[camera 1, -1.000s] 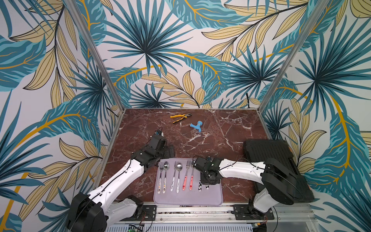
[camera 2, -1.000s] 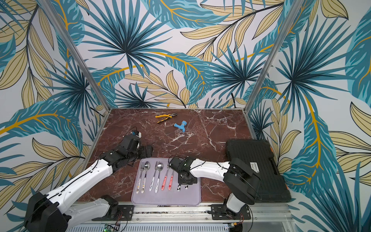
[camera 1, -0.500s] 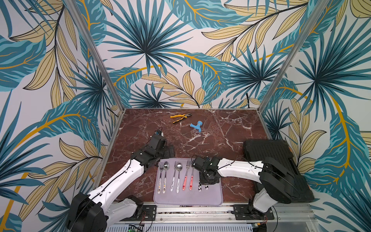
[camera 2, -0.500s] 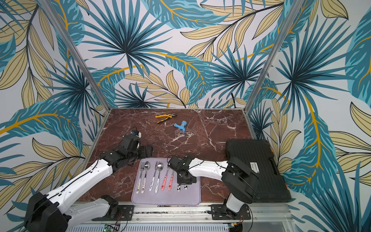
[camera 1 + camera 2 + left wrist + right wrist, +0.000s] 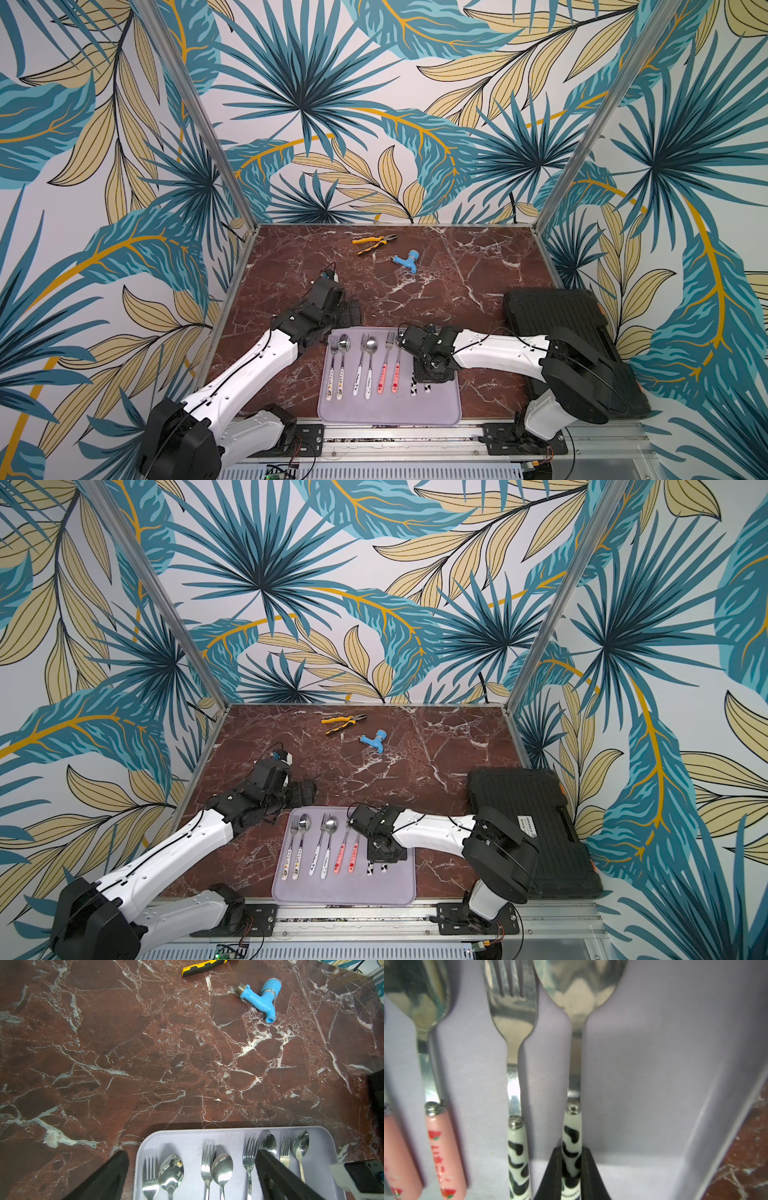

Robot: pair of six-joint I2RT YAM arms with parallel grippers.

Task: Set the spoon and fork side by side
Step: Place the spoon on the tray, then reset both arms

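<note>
1. Right gripper: jaws drawn in tight and clamped on the handle of the cow-print spoon. The black fingers press it from both sides, at the handle end away from the bowl.
2. In both top views the right gripper is at lower centre of the frame, pointing down over the right part of the lilac tray.
3. The cow-print spoon lies parallel to the cow-print fork, just beside it with a narrow gap, not touching, heads pointing the same way. Can't tell whether the spoon rests on the tray floor or sits slightly off it.
4. In the top views this pair is the rightmost on the tray. The pink-handled spoon is next to its left.
5. Left gripper: jaws spread wide, nothing between them, touching nothing. One of its fingers shows over the tray's cutlery.
6. In a top view the left gripper is left of centre, over bare table just past the tray's upper-left corner.
7. Pliers and blue tap lie at upper centre of the table. The black case is at right.
</note>
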